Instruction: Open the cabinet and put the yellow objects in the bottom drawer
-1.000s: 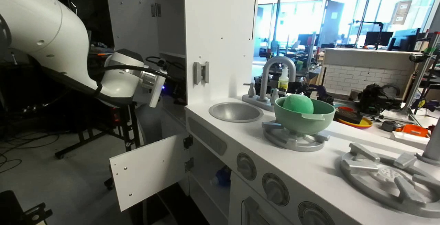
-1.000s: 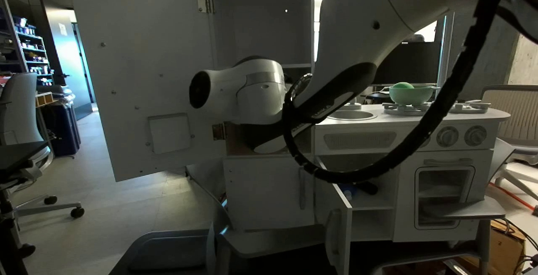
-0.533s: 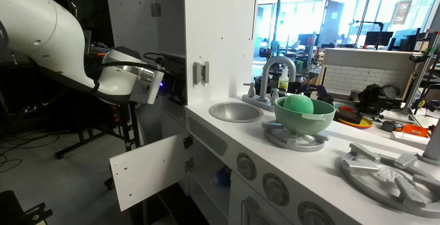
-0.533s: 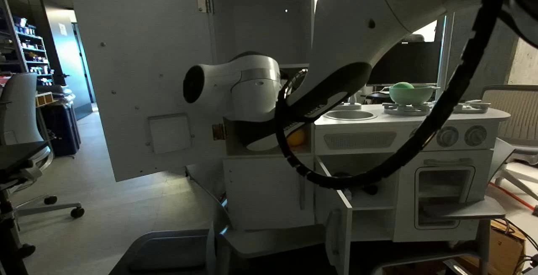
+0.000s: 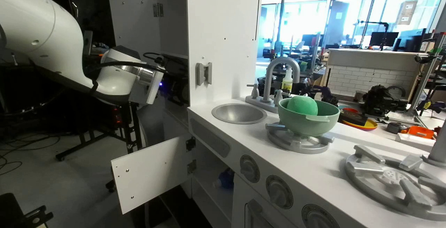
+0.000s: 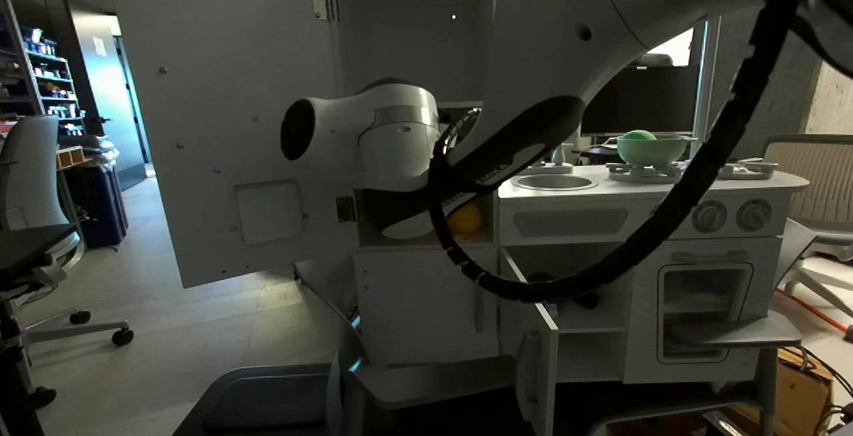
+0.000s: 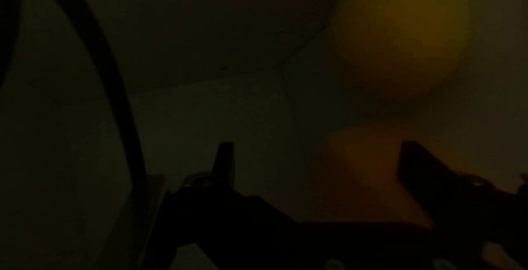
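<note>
Gripper (image 7: 317, 144) is spread wide; nothing is held. Yellow ball (image 7: 400, 30) is seen upper right of the wrist frame, orange shape (image 7: 363, 166) lower right, partly covered by a finger (image 7: 416, 164); contact can't be told. Both are seen inside the cabinet (image 5: 219, 22), door (image 6: 226, 103) swung out. Step is judged to be the grasp: gripper should be shifted toward upper right, ball centred between fingers before closing, no nudging since it may roll. Ball looks smooth, matte; panels are flat, pale, metal-hinged.
</note>
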You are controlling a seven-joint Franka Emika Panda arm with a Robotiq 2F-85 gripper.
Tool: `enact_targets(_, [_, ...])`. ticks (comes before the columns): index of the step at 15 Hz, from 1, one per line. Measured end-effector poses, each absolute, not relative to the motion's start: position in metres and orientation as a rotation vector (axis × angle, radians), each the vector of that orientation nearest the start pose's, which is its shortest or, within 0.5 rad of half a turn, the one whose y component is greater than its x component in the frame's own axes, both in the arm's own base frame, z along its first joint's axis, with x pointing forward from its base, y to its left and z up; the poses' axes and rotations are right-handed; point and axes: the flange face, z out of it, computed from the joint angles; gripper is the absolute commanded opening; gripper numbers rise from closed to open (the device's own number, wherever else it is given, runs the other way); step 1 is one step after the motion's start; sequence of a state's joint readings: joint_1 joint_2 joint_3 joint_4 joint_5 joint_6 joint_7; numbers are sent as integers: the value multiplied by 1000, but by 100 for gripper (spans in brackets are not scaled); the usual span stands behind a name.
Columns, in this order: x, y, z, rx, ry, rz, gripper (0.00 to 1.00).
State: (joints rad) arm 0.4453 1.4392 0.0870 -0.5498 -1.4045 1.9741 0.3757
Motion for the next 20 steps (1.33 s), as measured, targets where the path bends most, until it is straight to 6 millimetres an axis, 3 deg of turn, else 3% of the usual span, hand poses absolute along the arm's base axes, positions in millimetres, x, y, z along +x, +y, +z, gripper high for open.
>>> enact_targets(8, [733, 373, 173, 1909, 835, 539, 100])
enact_targets(11, [725, 379, 189, 1899, 899, 394, 100])
enact_targets(15, [713, 386, 227, 1885, 1034, 192, 100])
enact_targets(20, [682, 403, 261, 1865, 1250, -16, 100])
